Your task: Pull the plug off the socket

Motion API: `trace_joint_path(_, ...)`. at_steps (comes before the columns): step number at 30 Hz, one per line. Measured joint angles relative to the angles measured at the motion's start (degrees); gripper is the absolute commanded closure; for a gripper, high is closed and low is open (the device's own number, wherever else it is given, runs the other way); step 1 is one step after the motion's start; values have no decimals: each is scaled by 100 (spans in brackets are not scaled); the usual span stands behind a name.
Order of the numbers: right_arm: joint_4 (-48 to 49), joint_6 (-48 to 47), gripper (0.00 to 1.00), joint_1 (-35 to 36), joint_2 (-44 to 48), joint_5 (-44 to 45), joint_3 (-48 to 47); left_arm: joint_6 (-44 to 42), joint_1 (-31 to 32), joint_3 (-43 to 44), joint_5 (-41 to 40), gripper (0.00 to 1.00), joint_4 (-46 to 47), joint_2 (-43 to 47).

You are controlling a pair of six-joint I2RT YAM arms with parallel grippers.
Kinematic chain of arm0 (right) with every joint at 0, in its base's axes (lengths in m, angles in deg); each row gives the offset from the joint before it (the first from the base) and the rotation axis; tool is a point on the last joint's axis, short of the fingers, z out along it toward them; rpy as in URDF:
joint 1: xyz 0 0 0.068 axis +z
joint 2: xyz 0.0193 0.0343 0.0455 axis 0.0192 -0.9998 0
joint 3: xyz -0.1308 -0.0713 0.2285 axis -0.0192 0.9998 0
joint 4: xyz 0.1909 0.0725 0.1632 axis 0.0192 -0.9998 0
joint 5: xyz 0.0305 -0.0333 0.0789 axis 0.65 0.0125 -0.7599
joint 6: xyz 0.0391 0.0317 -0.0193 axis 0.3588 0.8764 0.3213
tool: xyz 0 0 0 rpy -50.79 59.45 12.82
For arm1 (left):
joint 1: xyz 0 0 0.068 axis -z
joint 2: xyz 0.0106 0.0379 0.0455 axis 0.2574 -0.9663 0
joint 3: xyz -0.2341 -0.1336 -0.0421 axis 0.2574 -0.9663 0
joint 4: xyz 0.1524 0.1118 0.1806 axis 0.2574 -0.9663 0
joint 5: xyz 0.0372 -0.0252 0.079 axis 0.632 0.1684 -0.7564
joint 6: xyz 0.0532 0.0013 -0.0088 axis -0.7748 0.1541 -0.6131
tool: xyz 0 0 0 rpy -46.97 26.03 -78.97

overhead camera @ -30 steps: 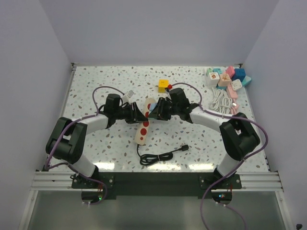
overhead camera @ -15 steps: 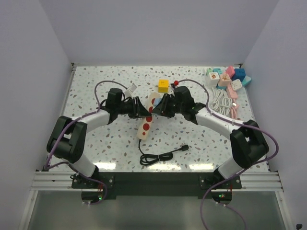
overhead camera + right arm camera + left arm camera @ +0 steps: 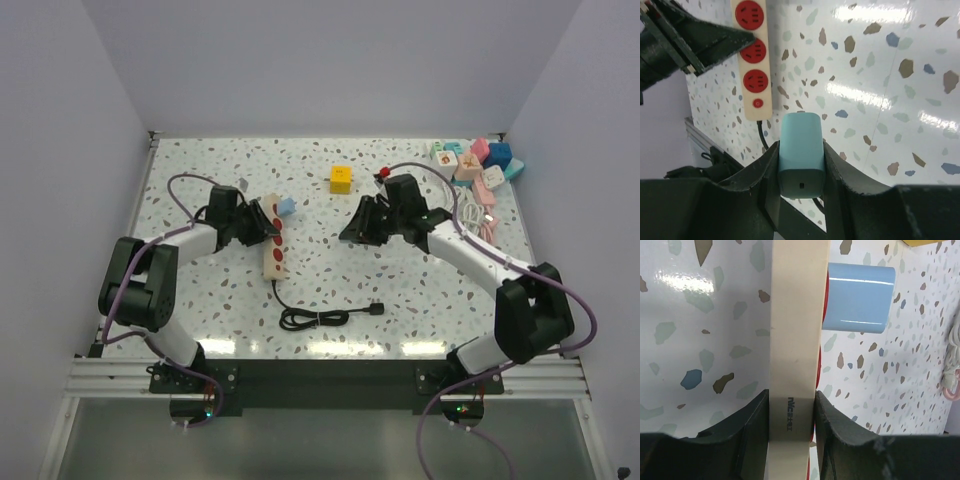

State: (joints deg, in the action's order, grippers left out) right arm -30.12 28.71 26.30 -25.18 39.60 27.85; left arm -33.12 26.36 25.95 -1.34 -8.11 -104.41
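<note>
Turquoise rounded plastic plug (image 3: 801, 145): pinched in the right end effector (image 3: 800, 167) above the speckled surface (image 3: 880, 75), well apart from the cream plastic power strip with red sockets (image 3: 795, 315). The left end effector (image 3: 791, 407) clamps the strip by its edges. This pull looks done (a second, pale blue plug (image 3: 857, 297) sits against the socket face, apparently seated).

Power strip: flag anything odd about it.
One thing: a blue plug still sticks out of the power strip near its far end, beyond the left claw gripping it, though the right claw holds a teal plug clear of it.
</note>
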Motion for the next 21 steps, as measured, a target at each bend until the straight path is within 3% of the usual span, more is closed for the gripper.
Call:
trace_joint_path(5,114,74,100,-597,-584,374,-501,-20,20,0,85,100,0,13)
trace_joint_path(11,131,240,100,-1338,-2592,780,-1930,-70,20,-114,236,100,31,179)
trace_joint_path(19,328,457,100,-1338,-4004,645,-3117,-188,20,-323,417,100,26,415)
trace_joint_path(21,396,564,91,-1314,-4280,581,-3493,-216,20,-345,455,100,17,439)
